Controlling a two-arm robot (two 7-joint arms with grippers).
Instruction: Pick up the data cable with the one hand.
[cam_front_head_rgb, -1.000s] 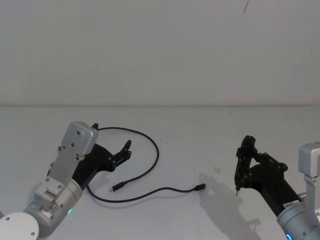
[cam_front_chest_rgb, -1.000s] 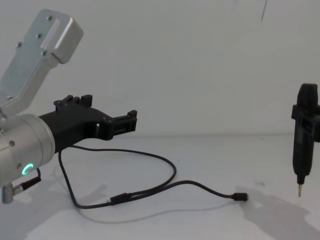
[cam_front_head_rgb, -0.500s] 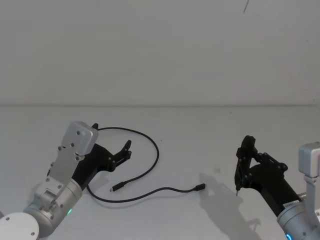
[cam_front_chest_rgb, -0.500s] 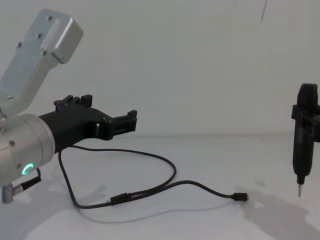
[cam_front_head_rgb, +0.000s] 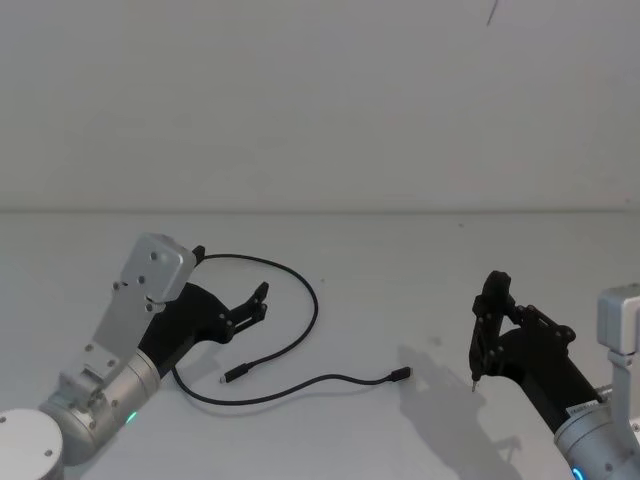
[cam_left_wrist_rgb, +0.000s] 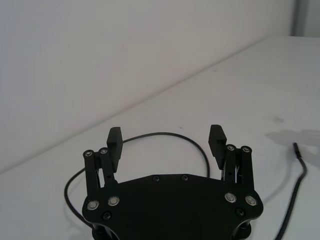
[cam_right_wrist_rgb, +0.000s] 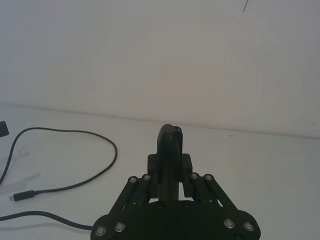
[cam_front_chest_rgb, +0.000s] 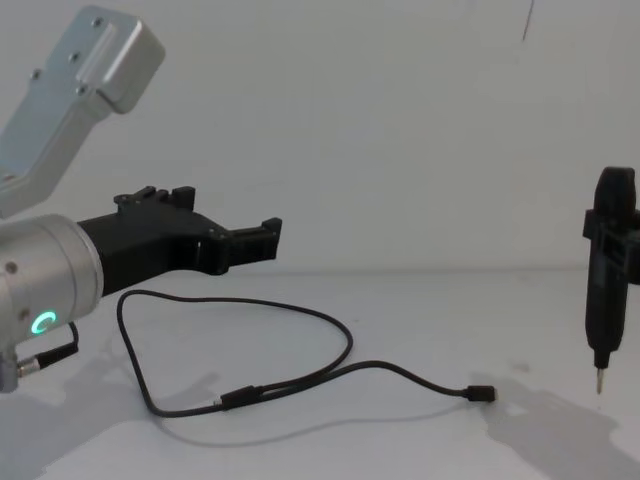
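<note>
Movement on the left gripper (cam_front_head_rgb: 260, 300): I've nudged it slightly forward and up, fingers spread wide and empty, over the left part of the data cable (cam_front_head_rgb: 316, 303), which lies looped and untouched on the table (cam_front_head_rgb: 420, 250). The right gripper (cam_right_wrist_rgb: 171, 176) sits parked at the right, clamped on its pen-shaped tool (cam_front_head_rgb: 482, 335). Descent comes next, I reckon.

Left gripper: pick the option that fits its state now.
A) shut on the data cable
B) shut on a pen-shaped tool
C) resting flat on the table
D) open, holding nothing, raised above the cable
D: in the left wrist view the left gripper has its fingers wide apart with nothing between them, and the chest view shows it raised above the data cable, which lies on the table.
</note>
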